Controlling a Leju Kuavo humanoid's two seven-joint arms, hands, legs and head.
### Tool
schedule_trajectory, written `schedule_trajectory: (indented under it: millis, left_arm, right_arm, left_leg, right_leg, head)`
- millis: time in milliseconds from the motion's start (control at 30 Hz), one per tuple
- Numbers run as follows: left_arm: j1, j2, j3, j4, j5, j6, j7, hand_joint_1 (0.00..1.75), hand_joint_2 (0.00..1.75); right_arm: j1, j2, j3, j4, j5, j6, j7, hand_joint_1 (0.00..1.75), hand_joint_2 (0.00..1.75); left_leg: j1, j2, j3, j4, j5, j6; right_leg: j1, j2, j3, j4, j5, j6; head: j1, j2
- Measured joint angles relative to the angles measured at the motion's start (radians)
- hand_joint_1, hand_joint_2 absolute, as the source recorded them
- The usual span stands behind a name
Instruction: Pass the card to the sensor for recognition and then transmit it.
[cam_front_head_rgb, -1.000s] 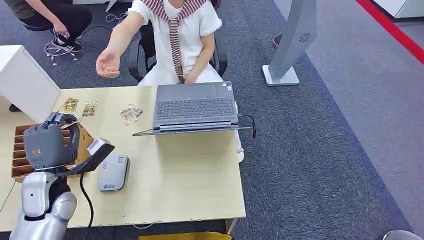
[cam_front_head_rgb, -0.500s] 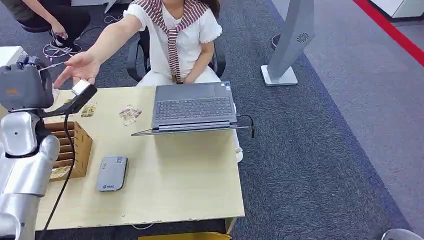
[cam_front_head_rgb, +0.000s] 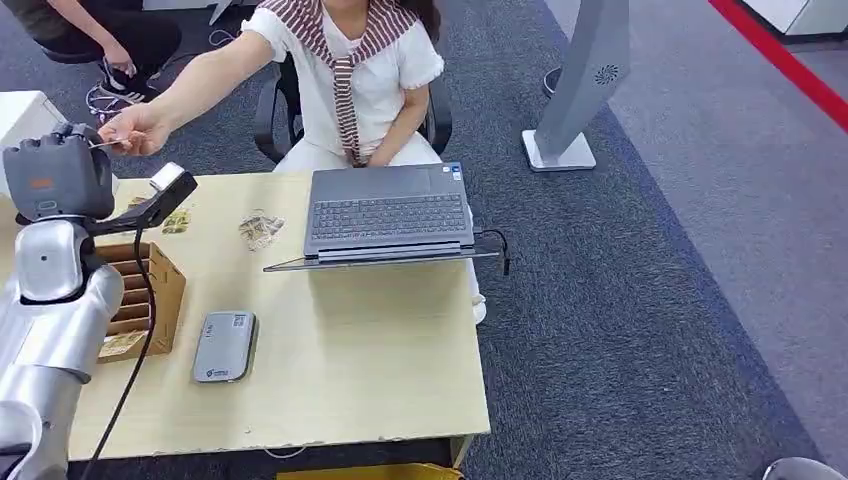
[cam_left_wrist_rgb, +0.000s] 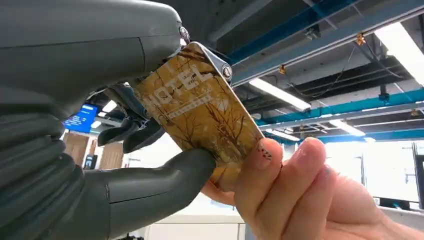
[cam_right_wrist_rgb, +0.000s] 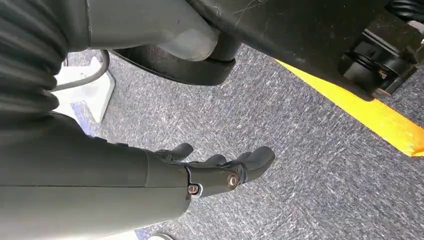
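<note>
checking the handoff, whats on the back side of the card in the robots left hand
The card is pinched in the left hand, with dark fingers behind it and the person's hand gripping its free end. Its back face is hidden.

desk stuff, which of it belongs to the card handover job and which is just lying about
In the job:
hotel card, held by the left hand
person's hand pinching the card
grey card reader
cardboard card box

Lying about:
laptop
loose cards on the desk
right hand, hanging empty
</note>
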Motion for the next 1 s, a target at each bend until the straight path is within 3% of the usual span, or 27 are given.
schedule_trajectory:
  millis: [233,267,867,1000]
  left_arm:
    - [0.000,0.000,0.000,0.020,0.002,0.000,0.000,1.75,1.75]
    - [0.000,0.000,0.000,0.021,0.004,0.000,0.000,0.00,1.75]
    - [0.027,0.011,0.000,0.022,0.030,0.015,-0.009,0.00,1.75]
    - [0.037,0.014,0.000,0.021,0.055,0.034,-0.034,0.00,1.75]
  right_arm:
    - [0.000,0.000,0.000,0.000,0.000,0.000,0.000,0.00,1.75]
    - [0.000,0.000,0.000,0.000,0.000,0.000,0.000,0.00,1.75]
    - [0.000,0.000,0.000,0.000,-0.001,0.000,-0.001,0.00,1.75]
    - [0.000,0.000,0.000,0.000,-0.001,0.000,0.000,0.00,1.75]
  left_leg:
    - [0.000,0.000,0.000,0.000,0.000,0.000]
    - [0.000,0.000,0.000,0.000,0.000,0.000]
    - [0.000,0.000,-0.001,0.000,0.000,0.000]
    - [0.000,0.000,-0.001,0.000,0.000,0.000]
  right_leg:
    - [0.000,0.000,0.000,0.000,0.000,0.000]
    - [0.000,0.000,0.000,0.000,0.000,0.000]
    - [0.000,0.000,0.000,0.000,0.000,0.000]
    - [0.000,0.000,0.000,0.000,0.000,0.000]
  head:
    - [0.000,0.000]
    - [0.000,0.000]
    - [0.000,0.000]
    - [0.000,0.000]
